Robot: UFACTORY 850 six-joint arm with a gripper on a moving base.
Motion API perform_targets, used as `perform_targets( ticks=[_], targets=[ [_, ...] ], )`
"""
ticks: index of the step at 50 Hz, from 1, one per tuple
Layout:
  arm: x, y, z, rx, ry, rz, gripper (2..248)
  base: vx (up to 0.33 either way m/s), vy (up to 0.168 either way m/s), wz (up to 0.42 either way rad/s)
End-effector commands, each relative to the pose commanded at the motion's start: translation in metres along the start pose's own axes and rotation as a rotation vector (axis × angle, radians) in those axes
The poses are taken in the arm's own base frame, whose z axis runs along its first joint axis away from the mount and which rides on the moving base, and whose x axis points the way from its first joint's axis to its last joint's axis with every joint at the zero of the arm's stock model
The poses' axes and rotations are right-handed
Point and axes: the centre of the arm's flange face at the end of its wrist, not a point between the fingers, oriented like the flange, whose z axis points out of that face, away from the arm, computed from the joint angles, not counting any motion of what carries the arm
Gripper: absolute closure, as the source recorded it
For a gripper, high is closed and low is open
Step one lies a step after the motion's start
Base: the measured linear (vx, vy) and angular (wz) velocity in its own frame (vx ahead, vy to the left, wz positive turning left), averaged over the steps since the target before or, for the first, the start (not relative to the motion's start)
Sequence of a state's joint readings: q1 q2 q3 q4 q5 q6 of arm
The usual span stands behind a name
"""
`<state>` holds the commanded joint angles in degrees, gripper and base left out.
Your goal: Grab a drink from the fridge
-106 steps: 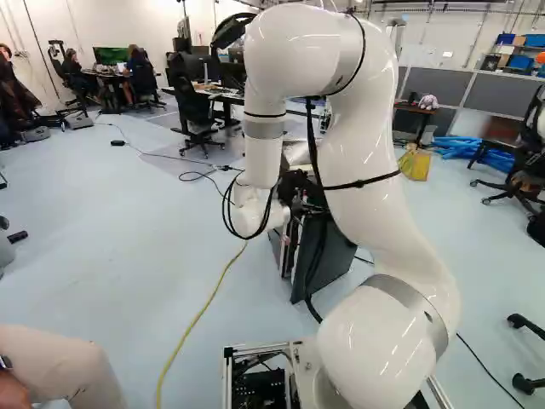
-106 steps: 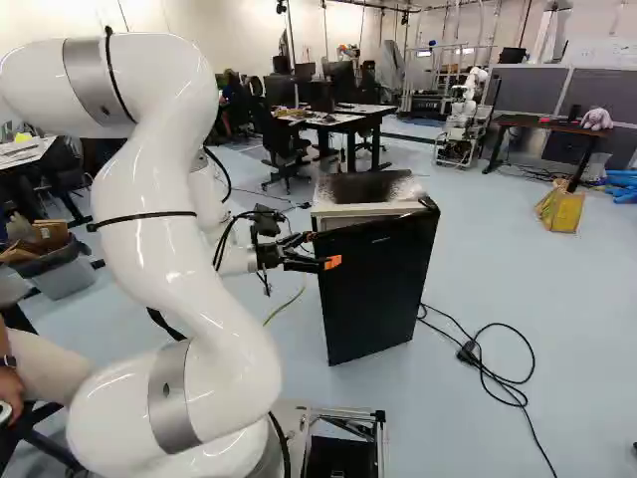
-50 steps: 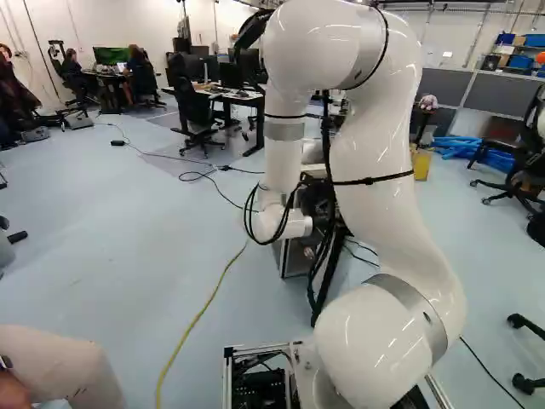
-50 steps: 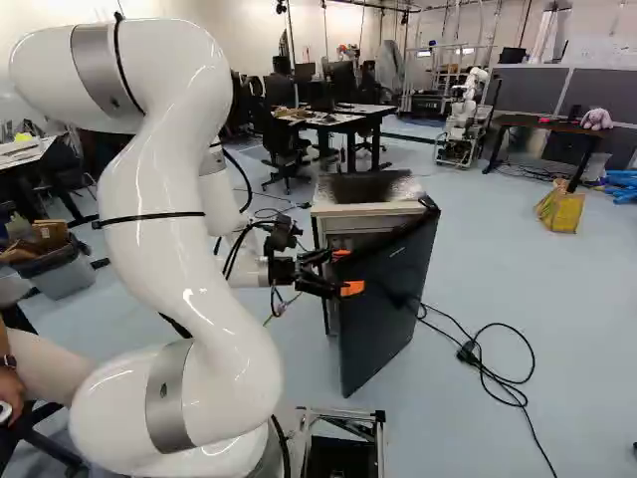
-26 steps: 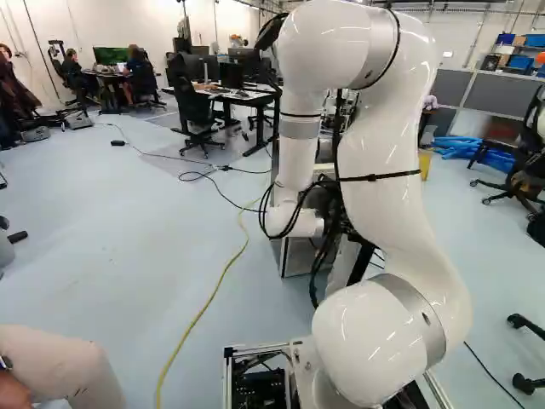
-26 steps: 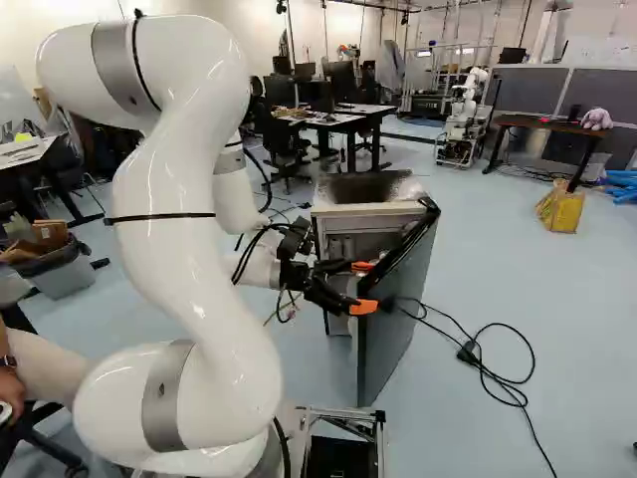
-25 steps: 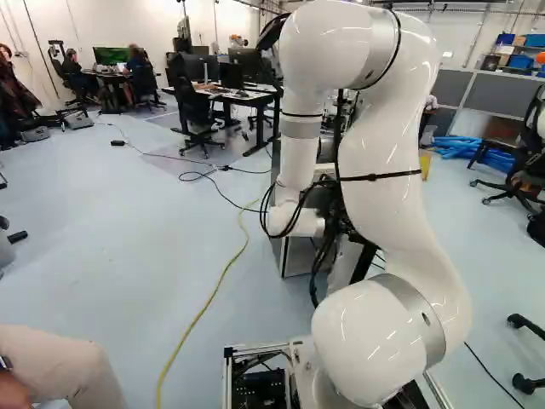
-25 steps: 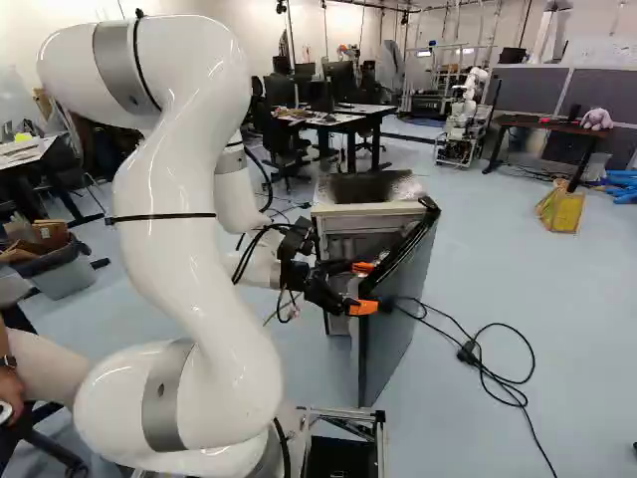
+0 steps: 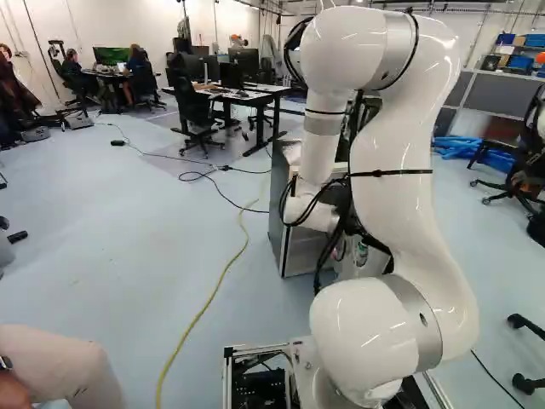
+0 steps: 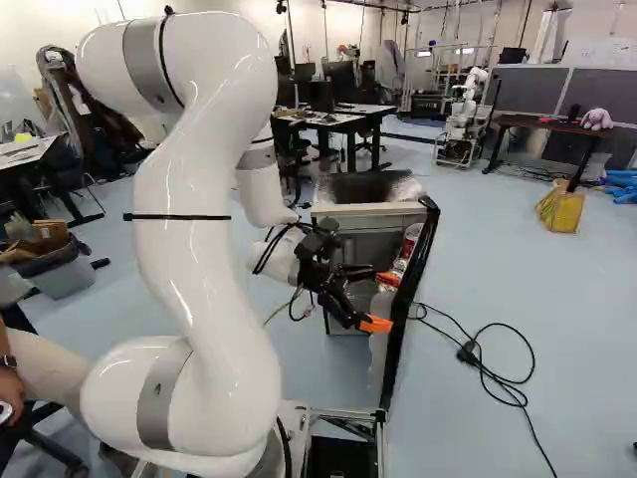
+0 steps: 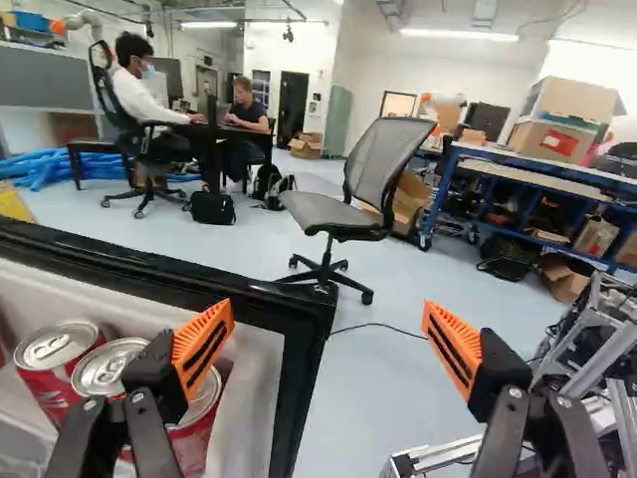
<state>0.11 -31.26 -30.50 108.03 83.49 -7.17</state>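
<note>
1. Claw [image 10: 382,301]: its two fingers stand wide apart, orange pads [image 11: 202,347] facing each other.
2. Red cans [image 11: 111,370] sit inside the door, beside the claw, partly hidden behind one finger; I can't tell whether it touches them.
3. The door [image 11: 149,272] hangs open, its black edge passing ahead of that finger, a corner showing between both.
4. The fridge [image 10: 368,210] stands near, beyond the claw.
5. A chair [image 11: 338,215] stands well ahead of it.
</note>
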Motion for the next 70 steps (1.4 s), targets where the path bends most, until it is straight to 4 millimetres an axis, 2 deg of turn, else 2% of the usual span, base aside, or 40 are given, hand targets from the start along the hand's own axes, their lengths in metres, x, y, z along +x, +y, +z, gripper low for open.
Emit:
perform_targets(
  ticks=[39,70],
  targets=[
    [0.031,-0.062,0.093,-0.272,-0.062,0.172,3,0.000,0.000,0.000],
    [0.055,-0.101,0.173,-0.439,-0.081,0.306,3,0.000,0.000,0.000]
  ],
)
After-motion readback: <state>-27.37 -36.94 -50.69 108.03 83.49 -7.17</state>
